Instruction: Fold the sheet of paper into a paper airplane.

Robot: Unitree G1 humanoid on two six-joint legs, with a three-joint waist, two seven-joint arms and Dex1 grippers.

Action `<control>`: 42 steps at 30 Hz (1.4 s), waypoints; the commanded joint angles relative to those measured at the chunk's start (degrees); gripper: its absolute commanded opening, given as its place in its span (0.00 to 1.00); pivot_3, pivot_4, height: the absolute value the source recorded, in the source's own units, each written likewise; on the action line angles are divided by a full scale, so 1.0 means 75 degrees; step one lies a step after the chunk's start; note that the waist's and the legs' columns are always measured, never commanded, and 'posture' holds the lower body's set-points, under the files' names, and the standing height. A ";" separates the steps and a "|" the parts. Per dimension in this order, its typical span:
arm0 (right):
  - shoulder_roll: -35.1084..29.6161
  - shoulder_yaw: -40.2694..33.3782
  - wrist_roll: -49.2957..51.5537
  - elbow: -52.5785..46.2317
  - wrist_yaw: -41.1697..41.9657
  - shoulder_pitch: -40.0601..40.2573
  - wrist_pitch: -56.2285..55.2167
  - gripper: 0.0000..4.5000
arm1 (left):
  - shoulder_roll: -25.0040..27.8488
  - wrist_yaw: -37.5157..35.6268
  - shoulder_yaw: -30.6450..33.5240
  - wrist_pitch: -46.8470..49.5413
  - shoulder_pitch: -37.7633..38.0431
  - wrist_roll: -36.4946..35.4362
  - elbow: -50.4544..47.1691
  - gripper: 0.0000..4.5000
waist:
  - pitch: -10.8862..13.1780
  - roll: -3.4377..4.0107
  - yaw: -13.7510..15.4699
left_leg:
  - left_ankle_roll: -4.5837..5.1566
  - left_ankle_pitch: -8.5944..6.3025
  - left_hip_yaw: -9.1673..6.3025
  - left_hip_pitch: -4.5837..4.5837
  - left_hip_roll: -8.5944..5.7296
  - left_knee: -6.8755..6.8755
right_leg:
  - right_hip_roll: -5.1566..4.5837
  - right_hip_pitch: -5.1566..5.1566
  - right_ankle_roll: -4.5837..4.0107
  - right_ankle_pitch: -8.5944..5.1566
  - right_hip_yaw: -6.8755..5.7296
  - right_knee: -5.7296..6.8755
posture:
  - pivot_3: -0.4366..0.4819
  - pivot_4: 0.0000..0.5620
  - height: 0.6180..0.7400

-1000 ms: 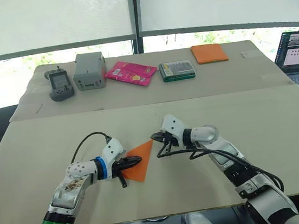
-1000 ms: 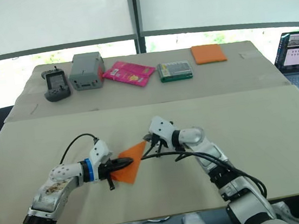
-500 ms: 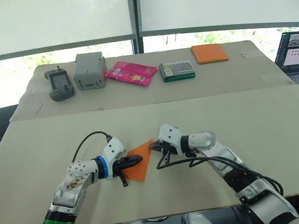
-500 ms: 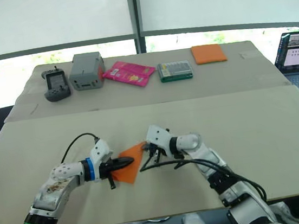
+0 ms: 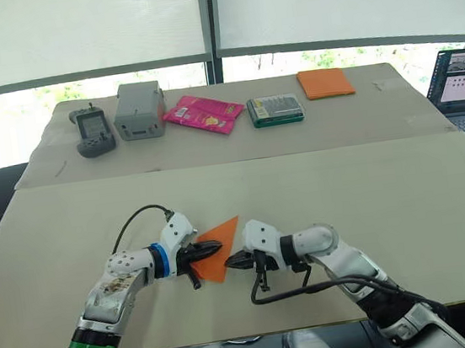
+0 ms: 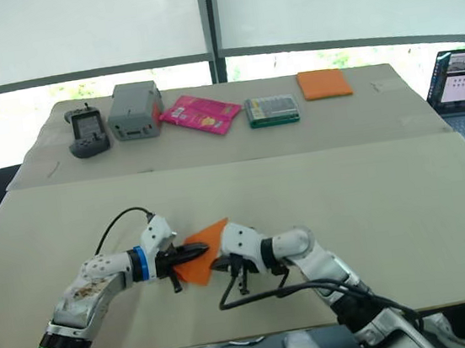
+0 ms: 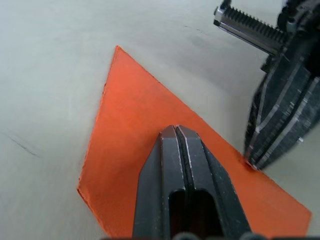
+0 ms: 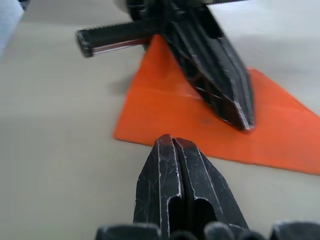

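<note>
Thin bright orange paper wedge (image 5: pixel 219 249), lying flat near the worktop's (image 5: pixel 405 195) front edge. Left gripper (image 7: pixel 176 134), fingers pressed together, pins its surface; right gripper (image 8: pixel 172 143), likewise closed and empty, rests at its right-hand edge. Risk: pushing there could slide or buckle the layers. No containers in use.

right pincer (image 5: pixel 231 262) now nearer, lower
</note>
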 commanded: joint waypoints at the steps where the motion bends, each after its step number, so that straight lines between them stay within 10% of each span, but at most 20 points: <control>1: -0.0076 0.0105 0.0231 -0.0524 0.0099 0.0146 0.0380 0.01 | 0.0059 -0.0053 -0.0100 0.0140 0.0178 -0.0005 -0.0134 0.00 | 0.0000 0.0000 0.0000 | 0.0000 0.0000 0.0000 0.0000 0.0000 0.0000 | 0.0000 0.0001 0.0000 0.0000 0.0000 0.0000 | 0.48 0.27 1.00; 21: -0.0579 -0.0699 0.1208 -0.1982 -0.0086 0.0181 0.1851 0.01 | 0.0084 -0.0319 -0.0191 0.0239 -0.0101 -0.0040 -0.0016 0.00 | 0.0000 -0.0001 0.0015 | 0.0000 0.0000 0.0000 -0.0003 -0.0002 0.0003 | -0.0001 0.0002 0.0002 -0.0001 -0.0002 -0.0005 | 0.48 0.27 1.00; 42: 0.0784 0.0053 -0.0395 0.1267 -0.1659 -0.1110 0.0643 0.01 | -0.0016 0.0499 0.1111 0.0940 -0.0061 -0.0847 -0.0531 0.00 | 0.0001 -0.0002 -0.0025 | -0.0002 0.0001 -0.0001 -0.0016 -0.0001 0.0001 | -0.0002 -0.0015 0.0000 0.0000 -0.0002 0.0000 | 0.48 0.27 1.00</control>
